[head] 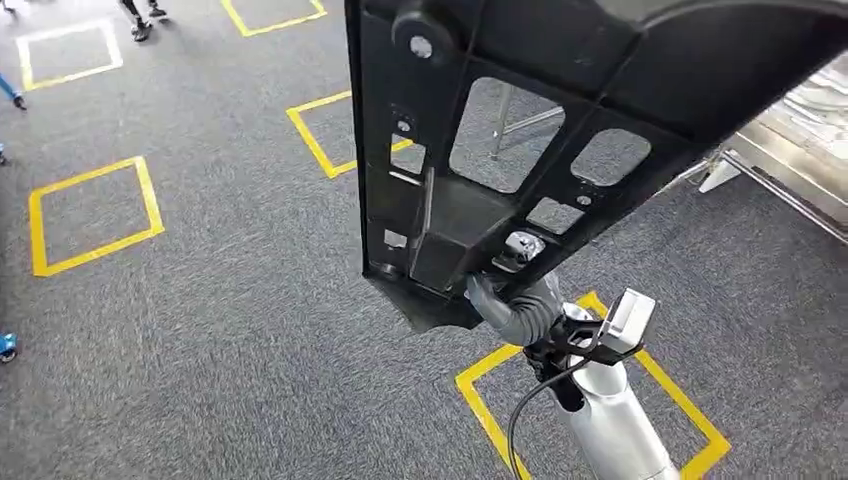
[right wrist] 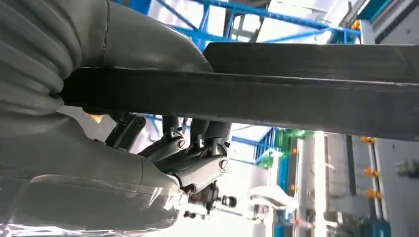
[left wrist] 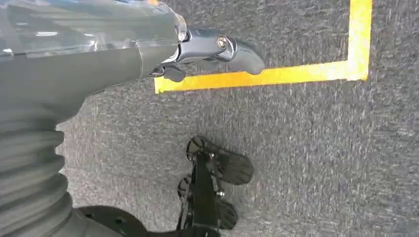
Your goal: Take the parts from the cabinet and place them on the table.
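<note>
While the right hand [head: 515, 305] gripped the part [head: 500, 130] at its lower end, you were plainly in the carrying step, with the placing not yet done. The part, a large black plastic panel with cut-out windows, stood up and away from the hand, rising over the grey carpet [head: 220, 300] with its yellow squares [head: 95, 215], and it blocked much of your head view. In the right wrist view the dark fingers [right wrist: 197, 148] curled up under the panel's edge [right wrist: 296, 98], with the thumb on the other side, so the hold looked firm to me. The left hand [left wrist: 212, 49] hung low over the carpet beside a yellow line [left wrist: 276, 74]; it held nothing, and its fingers looked loosely curled, though I could not tell how far they were closed. A metal surface [head: 800, 150] showed at the right edge of your head view; I could not say whether it was the table. I judged the next move called for turning toward the table and lowering the panel flat, minding that its long upper end swung wide and hid what lay ahead.
</note>
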### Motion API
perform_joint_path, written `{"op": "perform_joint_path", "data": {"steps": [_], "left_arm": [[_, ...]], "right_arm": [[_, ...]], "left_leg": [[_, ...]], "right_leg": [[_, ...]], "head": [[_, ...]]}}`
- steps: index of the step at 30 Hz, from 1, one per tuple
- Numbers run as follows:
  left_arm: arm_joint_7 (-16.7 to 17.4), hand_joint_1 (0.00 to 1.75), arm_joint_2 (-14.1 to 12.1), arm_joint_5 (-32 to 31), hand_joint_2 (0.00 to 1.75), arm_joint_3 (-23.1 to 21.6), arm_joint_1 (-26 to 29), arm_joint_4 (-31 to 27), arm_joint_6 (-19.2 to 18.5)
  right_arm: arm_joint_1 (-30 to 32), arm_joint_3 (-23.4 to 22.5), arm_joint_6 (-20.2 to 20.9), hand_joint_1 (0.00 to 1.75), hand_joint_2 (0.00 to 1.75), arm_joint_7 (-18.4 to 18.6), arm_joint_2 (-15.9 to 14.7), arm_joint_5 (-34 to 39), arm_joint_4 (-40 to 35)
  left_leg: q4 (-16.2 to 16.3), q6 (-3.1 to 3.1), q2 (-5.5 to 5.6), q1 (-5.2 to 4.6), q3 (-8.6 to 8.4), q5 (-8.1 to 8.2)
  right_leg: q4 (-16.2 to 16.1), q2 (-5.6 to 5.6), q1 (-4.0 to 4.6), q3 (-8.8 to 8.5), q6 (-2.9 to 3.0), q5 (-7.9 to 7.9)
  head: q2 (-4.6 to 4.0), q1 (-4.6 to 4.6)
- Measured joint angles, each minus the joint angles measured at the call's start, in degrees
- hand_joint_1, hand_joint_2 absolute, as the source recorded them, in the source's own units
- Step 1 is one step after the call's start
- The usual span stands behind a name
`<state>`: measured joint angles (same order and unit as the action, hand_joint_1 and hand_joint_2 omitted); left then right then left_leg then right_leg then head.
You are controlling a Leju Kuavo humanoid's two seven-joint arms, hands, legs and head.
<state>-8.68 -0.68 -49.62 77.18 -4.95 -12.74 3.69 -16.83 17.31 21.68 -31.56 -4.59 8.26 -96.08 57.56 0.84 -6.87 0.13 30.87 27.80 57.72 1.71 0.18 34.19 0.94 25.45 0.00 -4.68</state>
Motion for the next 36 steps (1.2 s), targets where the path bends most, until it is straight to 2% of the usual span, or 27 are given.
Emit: {"op": "perform_joint_path", "data": {"steps": [1, 2, 4, 5, 6, 7, 8, 9, 10, 11, 14, 15, 16, 17, 18, 20, 21, 22, 24, 25, 26, 30, 31, 32, 33, 35, 36], "left_arm": [[0.0, 0.00, 0.0, 0.2, 1.75, 0.1, -0.2, 0.0, 0.0], [-0.1, 0.00, 0.1, 0.3, 1.75, 0.2, -0.1, 0.0, -0.1], [-0.1, 0.00, 0.1, 0.6, 1.75, 0.4, 0.3, 0.0, -0.3], [-0.1, 0.00, 0.1, 0.6, 1.75, 0.5, 0.4, 0.0, -0.4], [-0.1, 0.00, 0.1, 0.7, 1.75, 0.6, 0.6, 0.0, -0.5], [-0.2, 0.00, 0.2, 0.9, 1.75, 0.7, 0.6, 0.0, -0.8], [-0.3, 0.00, 0.2, 1.2, 1.75, 0.8, 0.5, 0.0, -1.0], [-0.4, 0.00, 0.2, 1.4, 1.75, 1.0, 0.5, 0.0, -1.3], [-0.4, 0.00, 0.2, 1.6, 1.75, 1.2, 0.5, 0.0, -1.4], [-0.5, 0.00, 0.3, 1.8, 1.75, 1.4, 0.5, 0.0, -1.6], [-1.1, 0.00, 0.5, 2.1, 1.75, 1.7, 0.6, 0.0, -1.9], [-1.7, 0.00, 0.6, 2.3, 1.75, 1.8, 0.5, 0.0, -2.3], [-2.0, 0.00, 0.7, 2.3, 1.75, 1.8, 0.3, 0.0, -2.5], [-2.2, 0.00, 0.7, 2.4, 1.75, 1.9, 0.3, 0.0, -2.6], [-2.2, 0.00, 0.7, 2.4, 1.75, 2.0, 0.5, 0.0, -2.7], [-2.5, 0.00, 0.7, 2.6, 1.75, 2.0, 0.7, 0.0, -2.7], [-2.8, 0.00, 0.7, 2.8, 1.75, 2.1, 0.7, -0.1, -2.6], [-3.1, 0.00, 0.7, 3.0, 1.75, 2.2, 0.7, -0.1, -2.4], [-3.4, 0.00, 0.7, 3.7, 1.75, 2.6, 0.5, -0.2, -2.1], [-3.6, 0.00, 0.7, 3.8, 1.75, 2.8, 0.5, -0.3, -2.3], [-3.6, 0.00, 0.7, 3.7, 1.75, 2.8, 0.5, -0.3, -2.5], [-3.4, 0.00, 0.7, 3.4, 1.75, 2.8, 0.3, -0.4, -2.4], [-3.4, 0.00, 0.7, 3.3, 1.75, 2.8, 0.1, -0.4, -2.3], [-3.3, 0.00, 0.7, 3.2, 1.75, 2.8, 0.1, -0.5, -2.3], [-3.3, 0.00, 0.7, 2.9, 1.75, 2.8, 0.2, -0.5, -2.2], [-3.2, 0.00, 0.6, 2.8, 1.75, 2.8, 0.4, -0.5, -2.0], [-3.2, 0.00, 0.5, 2.7, 1.75, 2.8, 0.6, -0.5, -1.9]], "right_arm": [[-0.2, 0.0, 0.0, 1.75, 1.75, 0.0, 0.1, 0.0, 0.0], [-0.7, 0.0, 0.0, 1.75, 1.75, 0.0, 0.2, 0.0, 0.1], [-1.1, 0.0, 0.1, 1.75, 1.75, 0.0, 0.8, 0.1, 0.2], [-1.1, 0.0, 0.1, 1.75, 1.75, 0.0, 0.9, 0.1, 0.3], [-1.1, 0.0, 0.1, 1.75, 1.75, 0.0, 0.9, 0.1, 0.5], [-1.1, 0.0, 0.1, 1.75, 1.75, 0.1, 0.9, 0.1, 0.6], [-1.1, 0.0, 0.1, 1.75, 1.75, 0.0, 0.9, 0.2, 0.6], [-1.1, 0.0, 0.1, 1.75, 1.75, 0.0, 0.9, 0.2, 0.6], [-1.1, 0.0, 0.1, 1.75, 1.75, 0.0, 0.9, 0.3, 0.5], [-1.1, 0.0, 0.0, 1.75, 1.75, -0.2, 0.9, 0.3, 0.5], [-1.0, -0.3, 0.0, 1.75, 1.75, -0.2, 0.8, 0.3, 0.2], [-1.0, -0.6, 0.0, 1.75, 1.75, -0.2, 0.8, 0.2, -0.2], [-0.9, -0.7, 0.0, 1.75, 1.75, -0.2, 0.8, 0.2, -0.4], [-1.1, -0.9, 0.0, 1.75, 1.75, -0.2, 0.8, 0.2, -0.6], [-1.2, -0.9, 0.0, 1.75, 1.75, -0.2, 0.8, 0.2, -0.6], [-0.8, -0.9, 0.0, 1.75, 1.75, -0.2, 0.8, 0.0, -0.6], [-0.4, -1.0, 0.1, 1.75, 1.75, -0.1, 0.8, -0.2, -0.6], [0.0, -1.0, 0.1, 1.75, 1.75, -0.2, 0.8, -0.5, -0.6], [0.2, -1.0, 0.3, 1.75, 1.75, -0.3, 0.8, -0.7, -0.7], [0.2, -1.2, 0.3, 1.75, 1.75, -0.5, 0.8, -0.8, -0.7], [0.2, -1.4, 0.2, 1.75, 1.75, -0.8, 0.8, -0.7, -0.9], [0.2, -2.0, 0.4, 1.75, 1.75, -1.3, 0.7, -0.2, -1.0], [0.3, -2.0, 0.5, 1.75, 1.75, -1.3, 0.7, 0.0, -0.9], [0.1, -2.1, 0.7, 1.75, 1.75, -1.5, 0.7, 0.1, -0.9], [0.0, -2.1, 0.9, 1.75, 1.75, -1.5, 0.7, 0.2, -0.9], [0.2, -2.1, 0.9, 1.75, 1.75, -1.5, 0.7, 0.3, -0.7], [0.3, -2.1, 0.9, 1.75, 1.75, -1.5, 0.7, 0.3, -0.5]], "left_leg": [[1.1, 0.28, 2.59, 0.41, 0.23, 0.85], [4.0, 0.32, 4.50, 0.49, 1.56, 2.75], [13.4, 0.55, 6.07, 0.50, 6.11, 7.14], [17.3, 0.66, 6.32, 0.50, 8.12, 8.21], [18.7, 0.67, 6.33, 0.52, 9.16, 7.77], [17.0, 0.64, 6.34, 0.54, 8.71, 5.87], [13.1, 0.59, 6.42, 0.61, 7.22, 3.26], [7.3, 0.52, 7.16, 0.74, 4.68, 0.05], [2.8, 0.50, 9.34, 1.02, 2.77, -1.87], [1.5, 0.45, 11.75, 1.09, 2.21, -0.69], [1.6, -0.54, 10.07, 0.67, 2.21, -0.97], [1.0, -1.13, 9.37, 1.02, 2.10, -1.37], [0.7, -1.52, 8.59, 1.11, 1.97, -1.61], [0.5, -1.85, 8.03, 1.07, 1.90, -1.64], [0.5, -2.02, 7.35, 0.88, 1.93, -1.64], [0.5, -2.17, 5.85, 0.66, 1.99, -1.54], [0.6, -2.22, 5.13, 0.62, 2.00, -1.48], [0.6, -2.20, 4.48, 0.58, 1.94, -1.44], [0.6, -2.05, 3.18, 0.48, 1.69, -1.25], [0.5, -1.93, 2.67, 0.39, 1.46, -1.15], [0.5, -1.72, 2.24, 0.18, 1.30, -1.02], [0.1, -0.47, 0.01, 0.09, 0.63, -0.79], [0.4, -0.08, 0.66, 0.15, 0.73, -0.33], [2.0, 0.09, 3.18, 0.32, 1.17, 0.89], [5.8, 0.12, 4.93, 0.43, 2.85, 3.19], [14.8, 0.43, 6.18, 0.50, 7.14, 7.09], [17.8, 0.57, 6.27, 0.51, 8.69, 7.70]], "right_leg": [[-0.3, -0.38, -0.15, -0.21, 0.24, -0.16], [-0.3, -0.89, -0.28, -0.17, 0.43, -0.15], [-0.3, -2.28, -0.27, -0.17, 0.76, -0.22], [-0.2, -3.05, -0.23, -0.16, 0.76, -0.22], [-0.1, -3.90, -0.22, -0.19, 0.75, -0.22], [0.0, -4.69, -0.24, -0.21, 0.73, -0.20], [0.1, -5.47, -0.27, -0.23, 0.64, -0.15], [0.4, -6.26, -0.38, -0.29, 0.38, 0.02], [0.7, -6.83, -0.46, -0.17, 0.09, 0.22], [1.2, -7.43, -0.15, 0.29, -0.32, 0.37], [0.9, -9.12, -0.65, 0.84, -1.44, -0.14], [0.9, -9.67, -0.50, 1.02, -1.88, -0.23], [1.6, -7.73, -0.56, 1.09, -1.93, 0.35], [3.8, -4.72, -0.30, 2.16, -2.24, 2.05], [7.6, -3.36, -0.41, 4.00, -2.47, 4.20], [16.1, -2.29, -0.61, 8.14, -2.81, 7.60], [18.0, -2.17, -0.65, 9.12, -2.90, 7.75], [17.2, -2.04, -0.65, 8.65, -2.91, 6.65], [8.5, -1.31, -0.53, 4.06, -2.48, 2.04], [3.0, 0.46, -0.24, 0.89, -1.98, 0.02], [0.5, 2.67, 0.50, -0.26, -1.25, 0.77], [0.0, 0.02, 0.65, -0.01, -0.26, 0.08], [-0.8, -0.47, -0.32, -0.66, 0.07, -0.46], [-1.0, -1.03, -0.24, -0.77, 0.25, -0.57], [-1.0, -1.53, -0.28, -0.72, 0.49, -0.67], [-1.0, -2.88, -0.28, -0.66, 0.58, -0.66], [-0.8, -3.67, -0.28, -0.57, 0.58, -0.66]], "head": [[0.00, -0.02], [0.00, 0.00], [0.00, -0.02], [0.00, -0.02], [0.00, -0.02], [0.00, -0.02], [0.00, -0.02], [0.00, -0.02], [0.00, -0.02], [0.00, -0.02], [0.00, -0.02], [0.00, -0.02], [0.00, 0.00], [0.00, 0.00], [0.00, 0.00], [0.00, 0.00], [0.00, 0.00], [0.00, 0.00], [0.00, 0.00], [0.00, 0.00], [0.00, 0.00], [0.00, 0.00], [0.00, 0.00], [0.00, 0.00], [0.00, -0.02], [0.00, -0.02], [0.00, -0.02]]}}
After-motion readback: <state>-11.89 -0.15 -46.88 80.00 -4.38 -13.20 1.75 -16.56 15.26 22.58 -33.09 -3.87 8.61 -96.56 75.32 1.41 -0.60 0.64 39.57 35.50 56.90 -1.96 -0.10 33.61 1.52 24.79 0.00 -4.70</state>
